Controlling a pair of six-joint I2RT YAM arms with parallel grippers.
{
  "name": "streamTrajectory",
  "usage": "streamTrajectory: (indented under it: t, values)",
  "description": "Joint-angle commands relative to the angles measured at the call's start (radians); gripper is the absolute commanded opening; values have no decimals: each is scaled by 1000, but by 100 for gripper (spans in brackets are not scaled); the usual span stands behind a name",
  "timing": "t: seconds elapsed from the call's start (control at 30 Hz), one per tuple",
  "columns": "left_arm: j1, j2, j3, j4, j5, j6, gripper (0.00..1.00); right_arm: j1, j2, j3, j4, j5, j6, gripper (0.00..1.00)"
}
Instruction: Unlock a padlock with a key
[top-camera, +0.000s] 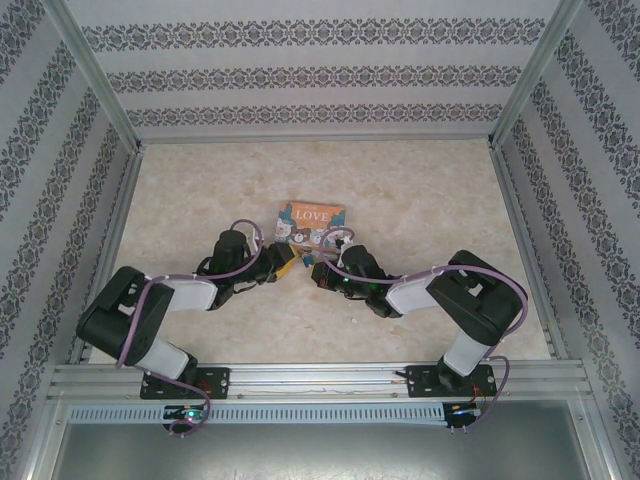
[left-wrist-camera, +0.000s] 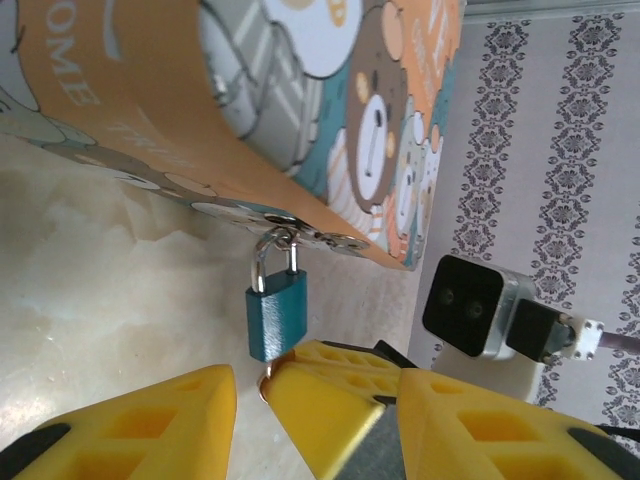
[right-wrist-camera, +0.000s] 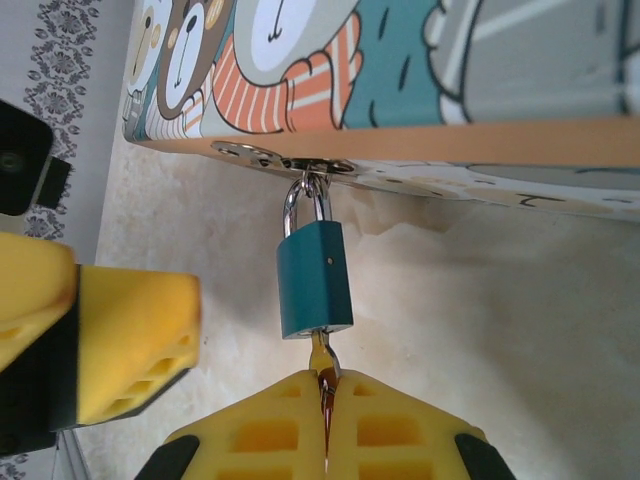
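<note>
Key at the keyhole, lock hanging free

On the desk (top-camera: 430, 200), the LOVE tin (top-camera: 310, 222) carries the padlock (right-wrist-camera: 315, 280) by its hasp (right-wrist-camera: 285, 160). The left pincer (top-camera: 284, 266) stands with jaws apart, holding nothing, just beside the lock. The right pincer (right-wrist-camera: 325, 400) is clamped on the key (right-wrist-camera: 320, 355), whose blade enters the lock's underside. With nothing bracing the body, a turn may simply swing the lock, twist the key in the pads, or shove the tin.
</note>
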Motion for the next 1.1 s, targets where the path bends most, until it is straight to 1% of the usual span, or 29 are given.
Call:
streamTrajectory:
  t: [0.0,0.27,0.63,0.83,1.07]
  values:
    - [-15,52,-6,144,30,-43,46,-11,-27,30,21,-28,30,0]
    - [-45,179,8,287,41,-99,45,-18,-40,36,-19,-40,43,0]
    - [-66,298,23,449,28,-184,41,-28,-37,46,-42,-70,70,0]
    - [-76,351,38,509,19,-217,38,-35,-32,54,-52,-92,80,0]
    - [-82,370,63,507,20,-220,31,-39,-32,61,-56,-107,90,0]
